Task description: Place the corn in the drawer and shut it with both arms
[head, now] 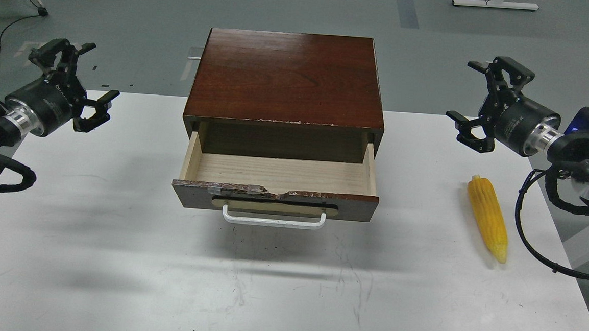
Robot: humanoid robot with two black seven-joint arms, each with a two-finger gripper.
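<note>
The yellow tapered corn cob (pixel 487 219) lies on the white desk (pixel 115 257) near its right edge, pointed tip toward the front. The dark-brown wooden drawer (pixel 278 185) with a white bar handle (pixel 273 220) stands pulled open from the reddish-brown wooden cabinet (pixel 285 78) at the desk's back edge. The left gripper (pixel 93 74) and right gripper (pixel 470 92) hover above the side edges, fingers apart, holding nothing.

Clearance around pulled-out drawer, head view.
Pale-wood interior of the dark-brown wooden drawer (pixel 278 174) lies open from above; the reddish-brown wooden box cabinet (pixel 286 78) overhangs its rear. White table (pixel 115 257) bare on both sides; yellow tapered corn cob (pixel 487 218) lies well right, unobstructed above.
</note>
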